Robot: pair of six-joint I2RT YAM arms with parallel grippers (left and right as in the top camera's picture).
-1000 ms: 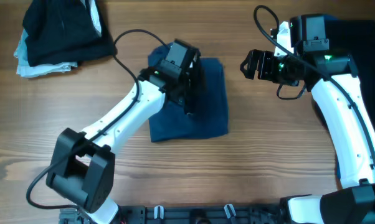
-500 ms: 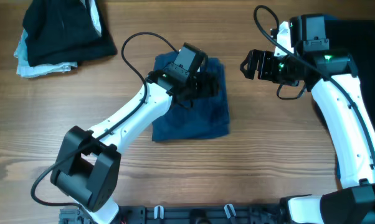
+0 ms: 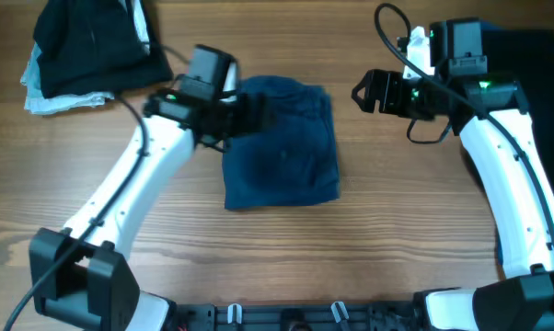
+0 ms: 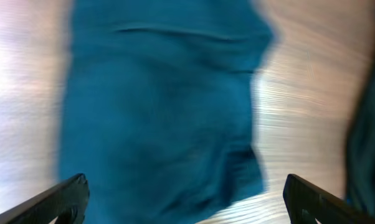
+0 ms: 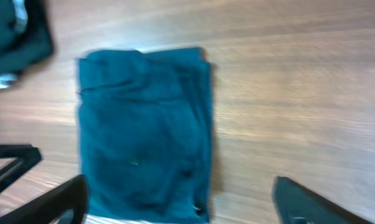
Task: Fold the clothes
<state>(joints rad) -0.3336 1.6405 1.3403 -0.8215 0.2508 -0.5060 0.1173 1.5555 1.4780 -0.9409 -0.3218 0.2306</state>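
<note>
A dark navy-blue garment (image 3: 282, 142) of the clothes lies folded into a rough rectangle at the middle of the table. My left gripper (image 3: 255, 112) hangs over its upper left edge, open, with nothing between the fingers. In the left wrist view the navy garment (image 4: 162, 106) spreads below the widely parted fingertips (image 4: 66, 193). My right gripper (image 3: 364, 92) hovers to the right of the garment, apart from it and open. The right wrist view shows the whole folded garment (image 5: 144, 124) ahead of the open right gripper (image 5: 181, 202), with nothing held.
A heap of black and pale blue-white clothes (image 3: 88, 46) sits at the back left corner, also seen as the heap (image 5: 13, 31) in the right wrist view. More dark fabric (image 3: 539, 46) lies at the back right behind the right arm. Bare wood table (image 3: 397, 211) surrounds the garment.
My left gripper has opened, let go of the navy garment and swung back to the left, off its middle to its upper left edge. The garment lies flatter. The right arm has hardly moved.
</note>
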